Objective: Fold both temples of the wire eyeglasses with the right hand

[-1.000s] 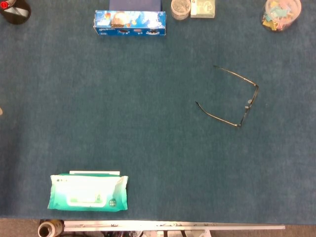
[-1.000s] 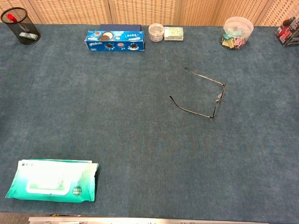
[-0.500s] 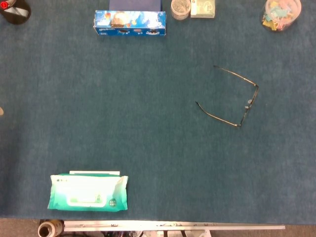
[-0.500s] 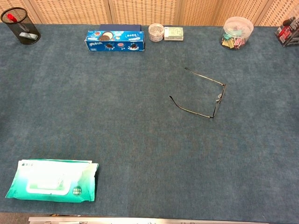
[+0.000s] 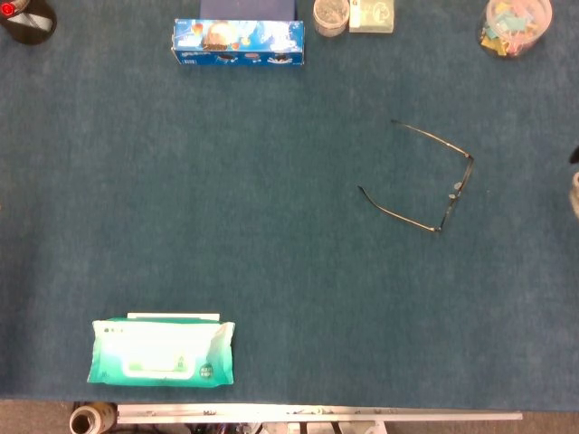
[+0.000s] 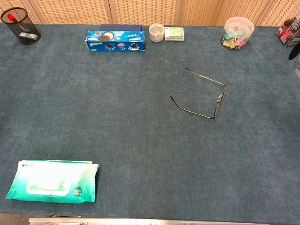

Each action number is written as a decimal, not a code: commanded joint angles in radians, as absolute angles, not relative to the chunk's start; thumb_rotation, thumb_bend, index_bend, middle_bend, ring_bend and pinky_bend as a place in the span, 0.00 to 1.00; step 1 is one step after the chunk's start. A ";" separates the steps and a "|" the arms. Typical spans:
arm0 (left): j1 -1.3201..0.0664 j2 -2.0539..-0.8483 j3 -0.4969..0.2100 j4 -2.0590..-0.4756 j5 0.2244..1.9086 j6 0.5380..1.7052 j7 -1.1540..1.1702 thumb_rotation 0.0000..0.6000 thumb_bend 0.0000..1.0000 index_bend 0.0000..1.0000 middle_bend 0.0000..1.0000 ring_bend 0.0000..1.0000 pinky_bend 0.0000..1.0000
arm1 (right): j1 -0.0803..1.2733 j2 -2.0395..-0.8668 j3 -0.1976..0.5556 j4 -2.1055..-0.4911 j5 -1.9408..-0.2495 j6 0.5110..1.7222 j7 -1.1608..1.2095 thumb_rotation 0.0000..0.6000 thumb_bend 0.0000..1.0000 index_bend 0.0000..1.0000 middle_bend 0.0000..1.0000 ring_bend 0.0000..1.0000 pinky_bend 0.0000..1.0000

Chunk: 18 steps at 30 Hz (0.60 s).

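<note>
From my station, only a sliver of my right hand (image 5: 574, 181) shows, cut off by the right frame border in both views. In the head view I note a dark patch above a pale grey rounded part. The chest view gives a blurred dark shape. No cables, screws or markings are discernible.

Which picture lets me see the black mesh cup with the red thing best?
The chest view: the whole black mesh cup stands in the far left corner, showing its sides. The head view cuts it off at the top edge, showing only part.
</note>
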State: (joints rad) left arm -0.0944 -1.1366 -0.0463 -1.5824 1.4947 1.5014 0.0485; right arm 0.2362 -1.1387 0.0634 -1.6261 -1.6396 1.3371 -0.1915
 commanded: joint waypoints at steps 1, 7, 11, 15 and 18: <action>-0.094 -1.135 -0.046 -1.582 1.495 1.501 0.047 1.00 0.67 0.49 0.50 0.54 0.71 | 0.304 -1.107 0.077 -1.671 -1.603 1.223 -0.272 1.00 0.52 0.51 0.39 0.25 0.37; -0.094 -1.134 -0.048 -1.581 1.492 1.499 0.044 1.00 0.67 0.49 0.50 0.54 0.71 | 0.369 -1.092 0.086 -1.714 -1.507 1.082 -0.397 1.00 0.54 0.26 0.28 0.18 0.34; -0.093 -1.132 -0.048 -1.581 1.493 1.501 0.041 1.00 0.68 0.49 0.50 0.54 0.71 | 0.396 -1.102 0.091 -1.723 -1.475 1.049 -0.436 1.00 0.50 0.12 0.21 0.14 0.31; -0.091 -1.129 -0.048 -1.583 1.494 1.505 0.037 1.00 0.67 0.49 0.50 0.54 0.71 | 0.407 -1.118 0.091 -1.718 -1.466 1.051 -0.456 1.00 0.34 0.02 0.17 0.11 0.30; -0.090 -1.128 -0.048 -1.584 1.494 1.506 0.034 1.00 0.68 0.49 0.50 0.54 0.71 | 0.414 -1.125 0.087 -1.716 -1.464 1.050 -0.458 1.00 0.22 0.00 0.14 0.08 0.28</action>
State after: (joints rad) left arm -0.0895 -1.1276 -0.0484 -1.5835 1.4943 1.5061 0.0339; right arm 0.4132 -1.1240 0.0878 -1.7168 -1.4637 1.0500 -0.4573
